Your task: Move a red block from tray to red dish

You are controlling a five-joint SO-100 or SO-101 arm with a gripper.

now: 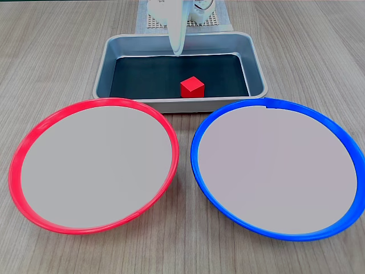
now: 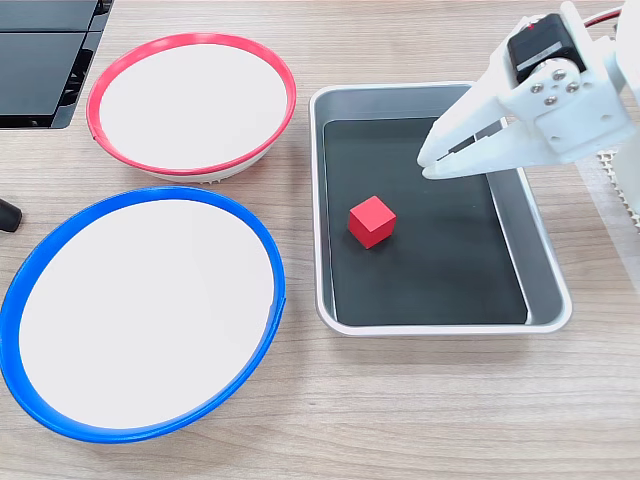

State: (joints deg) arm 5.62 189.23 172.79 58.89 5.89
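Pincer (image 2: 432,165) hung over tray (image 2: 545,270), jaws nearly pressed together, holding nothing; red block (image 2: 371,221) sat apart on tray bottom.

A pale wood-grain surface (image 1: 51,51) carries everything. On it sits a blue-rimmed dish (image 1: 197,165), large, round and shallow, with a pale grey centre; it shows in both fixed views (image 2: 262,240), and in one its rim has a small break or step at the far edge. A white perforated mat (image 1: 219,21) lies at the far edge of one fixed view and shows again at the right edge of the other (image 2: 612,185). A black panelled object (image 2: 40,60) occupies one upper corner, and just below it a small dark item (image 2: 8,214) pokes in at the frame edge, too cropped to identify.
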